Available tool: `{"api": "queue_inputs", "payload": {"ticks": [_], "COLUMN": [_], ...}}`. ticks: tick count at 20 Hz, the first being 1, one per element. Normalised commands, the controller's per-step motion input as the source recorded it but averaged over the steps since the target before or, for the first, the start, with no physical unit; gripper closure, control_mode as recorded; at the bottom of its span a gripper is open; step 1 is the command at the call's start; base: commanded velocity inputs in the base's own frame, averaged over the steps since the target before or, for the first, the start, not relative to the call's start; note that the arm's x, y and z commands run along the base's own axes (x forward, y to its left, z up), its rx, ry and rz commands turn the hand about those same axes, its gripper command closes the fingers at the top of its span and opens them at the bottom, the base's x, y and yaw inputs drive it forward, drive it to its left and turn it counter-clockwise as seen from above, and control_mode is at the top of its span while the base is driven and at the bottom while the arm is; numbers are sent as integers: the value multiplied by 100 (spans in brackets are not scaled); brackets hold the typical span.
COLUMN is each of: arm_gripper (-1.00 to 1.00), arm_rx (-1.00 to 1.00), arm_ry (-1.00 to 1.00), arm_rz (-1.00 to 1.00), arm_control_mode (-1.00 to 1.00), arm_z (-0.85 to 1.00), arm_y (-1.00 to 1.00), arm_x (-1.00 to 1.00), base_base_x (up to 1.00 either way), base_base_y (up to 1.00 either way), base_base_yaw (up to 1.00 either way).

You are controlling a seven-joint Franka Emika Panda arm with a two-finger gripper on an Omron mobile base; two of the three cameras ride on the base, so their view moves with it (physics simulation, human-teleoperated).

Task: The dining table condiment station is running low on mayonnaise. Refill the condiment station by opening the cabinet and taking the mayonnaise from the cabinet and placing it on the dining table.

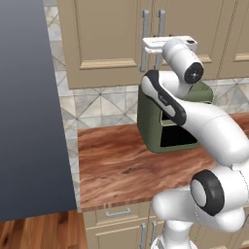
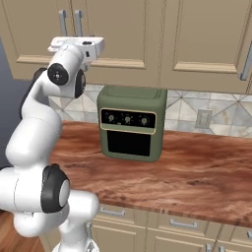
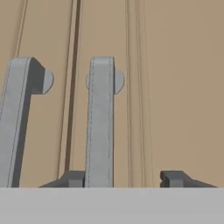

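The cabinet [image 1: 102, 39] is a tan wall cupboard, and both of its doors are closed. Two vertical silver bar handles sit side by side at the door seam. In the hand view the right door's handle [image 3: 100, 122] stands between the fingertips of my gripper [image 3: 123, 178]. The left fingertip [image 3: 74, 178] is right against the bar and the right fingertip [image 3: 173, 178] is still well clear of it, so the jaws are open. In the base views the gripper [image 1: 148, 46] [image 2: 55, 48] is level with about the middle of the handles. The mayonnaise is hidden behind the doors. The dining table is out of view.
A green oven [image 1: 168, 121] [image 2: 132, 129] stands on the wood counter [image 1: 121, 170] directly under my hand. A tall dark grey panel [image 1: 29, 107] closes off the left. Drawer-fronted base cabinets [image 2: 172, 224] run below, and a wall outlet [image 2: 203, 118] is on the tiled backsplash.
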Motion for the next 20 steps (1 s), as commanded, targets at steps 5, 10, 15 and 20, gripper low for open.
{"api": "queue_inputs", "payload": {"ticks": [5, 10, 15, 20], "arm_gripper": [100, 100, 100, 100], "arm_rx": [-9, -11, -6, 0], "arm_ry": [13, 24, 5, 3], "arm_rz": [-3, -2, 1, 0], "arm_control_mode": [-100, -100, -100, -100], "arm_z": [-8, -12, -20, -13], "arm_y": [37, 21, 14, 1], "arm_x": [57, 38, -8, -55], "base_base_x": [0, 0, 0, 0], "base_base_y": [0, 0, 0, 0], "base_base_yaw": [0, 0, 0, 0]}}
